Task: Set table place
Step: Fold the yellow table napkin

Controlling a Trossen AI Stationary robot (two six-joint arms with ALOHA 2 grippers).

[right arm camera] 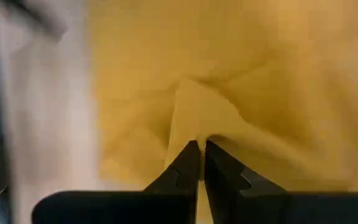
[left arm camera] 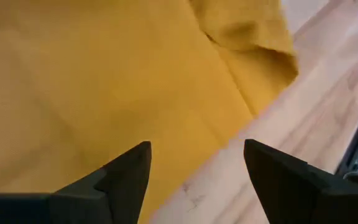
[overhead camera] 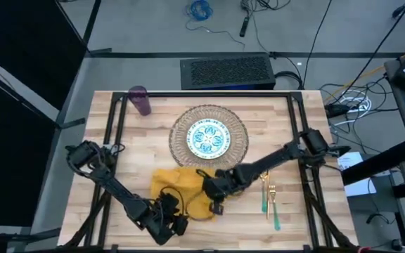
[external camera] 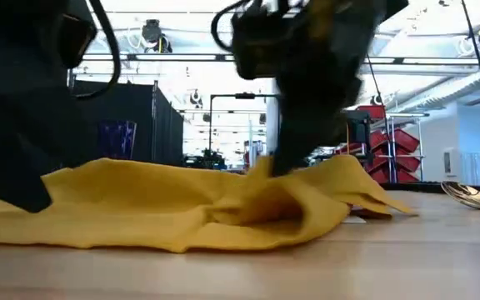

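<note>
Right gripper (right arm camera: 199,149) pinches the napkin (overhead camera: 178,184).
Left gripper (left arm camera: 194,171) gapes idle; a pull could drag cloth askew.

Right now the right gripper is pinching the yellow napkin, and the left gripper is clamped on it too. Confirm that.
Half right. The right gripper is shut on the napkin, pinching a raised fold. The left gripper is not clamped: the left wrist view shows its fingers spread apart, open over the napkin's edge and bare table.

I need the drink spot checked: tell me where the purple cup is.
In the high view, the purple plastic cup stands at the table's far left corner, apart from the round ribbed glass charger plate.
</note>
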